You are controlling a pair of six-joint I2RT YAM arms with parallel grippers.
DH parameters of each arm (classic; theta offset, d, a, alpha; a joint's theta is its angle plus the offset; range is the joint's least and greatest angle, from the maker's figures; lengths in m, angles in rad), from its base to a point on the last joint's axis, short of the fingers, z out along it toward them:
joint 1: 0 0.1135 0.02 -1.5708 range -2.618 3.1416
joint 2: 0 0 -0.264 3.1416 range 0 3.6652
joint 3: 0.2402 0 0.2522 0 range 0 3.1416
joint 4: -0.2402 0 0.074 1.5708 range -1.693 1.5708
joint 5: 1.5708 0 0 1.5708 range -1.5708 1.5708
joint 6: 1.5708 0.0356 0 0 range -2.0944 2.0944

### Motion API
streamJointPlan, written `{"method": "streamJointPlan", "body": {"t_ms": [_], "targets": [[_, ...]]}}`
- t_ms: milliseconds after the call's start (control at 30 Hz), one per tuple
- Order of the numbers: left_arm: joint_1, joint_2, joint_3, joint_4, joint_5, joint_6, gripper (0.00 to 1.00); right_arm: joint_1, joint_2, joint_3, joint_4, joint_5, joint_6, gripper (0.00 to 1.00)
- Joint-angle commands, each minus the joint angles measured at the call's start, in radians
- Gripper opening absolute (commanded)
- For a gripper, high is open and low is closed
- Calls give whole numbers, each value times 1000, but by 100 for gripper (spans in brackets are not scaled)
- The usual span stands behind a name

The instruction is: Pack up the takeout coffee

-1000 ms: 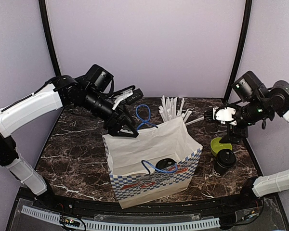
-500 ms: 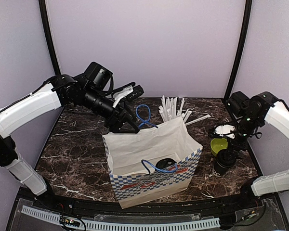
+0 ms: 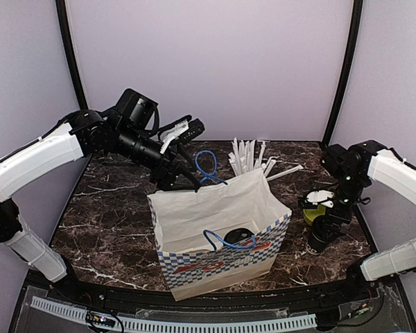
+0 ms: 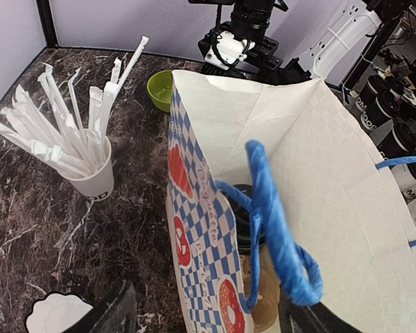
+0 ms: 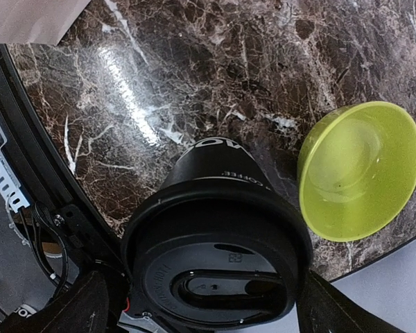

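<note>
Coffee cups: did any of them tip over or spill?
No, nothing stands out. One lidded cup sits upright inside the paper bag. The other cup stands on the table beside the green bowl, with its lid on. No puddles or drips show anywhere.

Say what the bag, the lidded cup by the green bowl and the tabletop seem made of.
Bag: matte paper, creased, printed checks. Cup: probably matte black paper, printed lettering; lid: moulded plastic, slight sheen. Tabletop: polished marble or imitation, white veins, glare.
</note>
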Motion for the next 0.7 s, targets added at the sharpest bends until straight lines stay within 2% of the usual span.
{"method": "streamJointPlan", "body": {"t_ms": [0, 433, 667], "targets": [[-7, -37, -16, 15, 9, 7, 72, -7, -24, -32, 35, 6, -3, 92], [-6, -35, -23, 19, 10, 2, 72, -7, -49, -52, 62, 8, -8, 70], [-7, -39, -14, 15, 1, 2, 72, -7, -72, -8, 5, -51, -21, 57]]}}
